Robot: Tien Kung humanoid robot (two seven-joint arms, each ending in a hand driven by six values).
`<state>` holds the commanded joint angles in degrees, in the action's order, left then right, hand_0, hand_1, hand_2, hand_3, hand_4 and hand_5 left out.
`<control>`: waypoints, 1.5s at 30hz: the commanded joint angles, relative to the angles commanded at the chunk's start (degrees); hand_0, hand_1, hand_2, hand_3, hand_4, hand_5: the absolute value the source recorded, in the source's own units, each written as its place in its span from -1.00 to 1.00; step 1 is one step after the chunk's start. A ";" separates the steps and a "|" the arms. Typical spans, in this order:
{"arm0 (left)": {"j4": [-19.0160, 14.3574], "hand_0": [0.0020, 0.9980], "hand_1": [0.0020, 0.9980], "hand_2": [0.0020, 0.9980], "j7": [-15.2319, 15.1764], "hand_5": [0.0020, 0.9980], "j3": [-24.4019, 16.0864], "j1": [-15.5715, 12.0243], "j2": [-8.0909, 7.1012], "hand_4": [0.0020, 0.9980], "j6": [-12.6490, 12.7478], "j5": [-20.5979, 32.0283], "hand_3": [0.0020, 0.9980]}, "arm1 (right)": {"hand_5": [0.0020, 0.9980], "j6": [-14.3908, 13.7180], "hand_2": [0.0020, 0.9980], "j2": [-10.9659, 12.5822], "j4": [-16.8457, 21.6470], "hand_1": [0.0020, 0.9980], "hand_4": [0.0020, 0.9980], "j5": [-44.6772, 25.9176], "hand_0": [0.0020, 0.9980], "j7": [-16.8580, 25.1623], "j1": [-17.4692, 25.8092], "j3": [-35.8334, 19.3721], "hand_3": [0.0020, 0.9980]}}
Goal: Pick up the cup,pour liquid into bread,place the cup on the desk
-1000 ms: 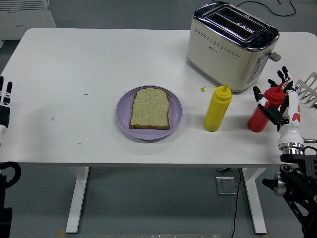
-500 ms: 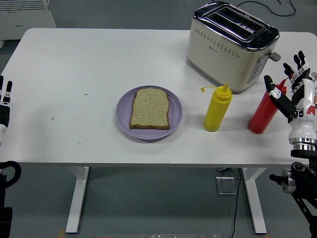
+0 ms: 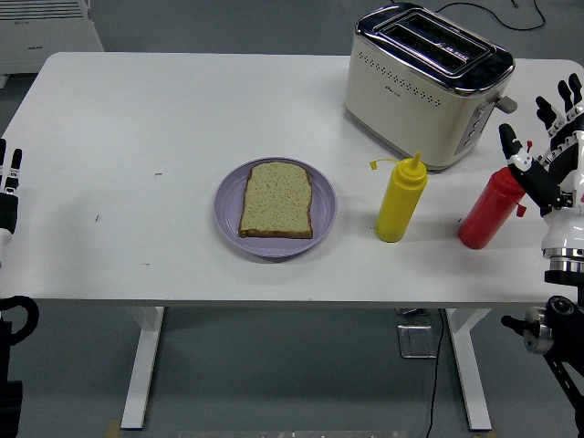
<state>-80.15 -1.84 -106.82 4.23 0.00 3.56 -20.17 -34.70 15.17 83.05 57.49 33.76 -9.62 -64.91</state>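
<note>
No cup is in view. A red squeeze bottle [image 3: 489, 211] stands leaning to the right near the table's right edge. My right hand [image 3: 544, 146] is just right of it with its fingers spread, holding nothing; its thumb lies close to the bottle's cap, and I cannot tell whether they touch. A yellow squeeze bottle [image 3: 401, 198] stands upright left of the red one. A slice of bread [image 3: 276, 199] lies flat on a purple plate [image 3: 226, 215] at the table's middle. My left hand [image 3: 8, 185] rests at the left edge, fingers straight.
A cream and chrome toaster [image 3: 424, 80] stands at the back right, just behind the two bottles. The white table [image 3: 137, 128] has bare surface left of the plate. A white cabinet [image 3: 46, 27] sits beyond the far left corner.
My right hand has drawn back to the right and upward, from around the red bottle to beside it. The red bottle still leans to the right. The left hand has not moved.
</note>
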 joint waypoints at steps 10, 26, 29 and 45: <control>-0.02 0.59 0.53 0.52 -0.03 1.00 0.08 0.01 0.00 0.14 -0.02 -0.05 0.38 | -0.34 0.48 0.94 0.47 3.84 0.71 0.77 -0.71 0.81 -0.92 0.44 -3.14 1.00; 0.00 0.59 0.52 0.52 -0.05 1.00 0.50 -0.31 0.00 0.14 0.00 -0.02 0.38 | -0.08 16.42 0.67 0.98 6.99 0.57 0.68 -27.57 0.69 -9.30 1.85 -17.52 0.75; 0.00 0.59 0.52 0.52 -0.05 1.00 0.67 -0.34 0.00 0.14 -0.01 -0.02 0.38 | -0.08 21.86 0.67 0.87 5.31 0.57 0.68 -34.88 0.69 -13.24 1.99 -21.25 0.75; -0.03 0.59 0.52 0.51 0.00 1.00 0.68 -0.36 0.00 0.14 0.08 0.07 0.38 | 0.10 26.66 0.58 0.48 3.47 0.50 0.53 -52.78 0.61 -17.53 2.06 -23.04 0.66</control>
<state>-80.17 -1.85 -106.13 3.87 0.00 3.65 -20.10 -8.04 15.65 86.52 4.70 16.23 -7.55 -87.95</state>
